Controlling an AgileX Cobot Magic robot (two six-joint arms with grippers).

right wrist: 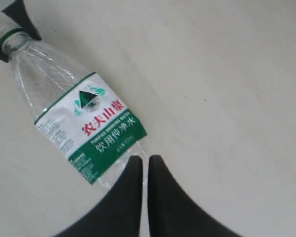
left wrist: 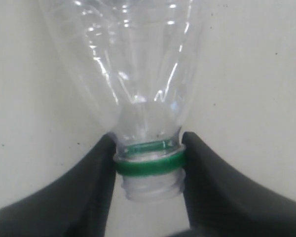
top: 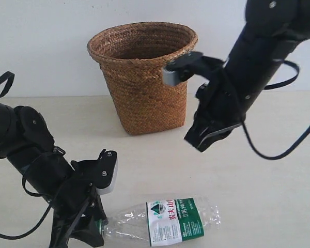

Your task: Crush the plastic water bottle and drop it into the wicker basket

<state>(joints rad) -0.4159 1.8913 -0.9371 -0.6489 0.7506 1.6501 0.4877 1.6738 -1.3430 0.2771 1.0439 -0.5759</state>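
Observation:
The plastic water bottle (top: pixel 173 222) lies on its side on the table near the front edge, clear, with a white-and-green label. My left gripper (top: pixel 95 227) is shut on its neck; the left wrist view shows both fingers pressing the green ring (left wrist: pixel 149 165) below the bottle's shoulder (left wrist: pixel 133 74), with bare threads and no cap in sight. The wicker basket (top: pixel 144 77) stands upright at the back. My right gripper (top: pixel 201 142) hangs in the air beside the basket, shut and holding nothing. Its wrist view looks down on the bottle (right wrist: pixel 84 123) past the gripper tips (right wrist: pixel 145 160).
The pale table (top: pixel 258 196) runs to a white wall behind the basket. A black cable loops from the right arm (top: pixel 279 150) over the table's right side. The left arm's fingers (right wrist: pixel 19 15) show at the bottle's neck in the right wrist view.

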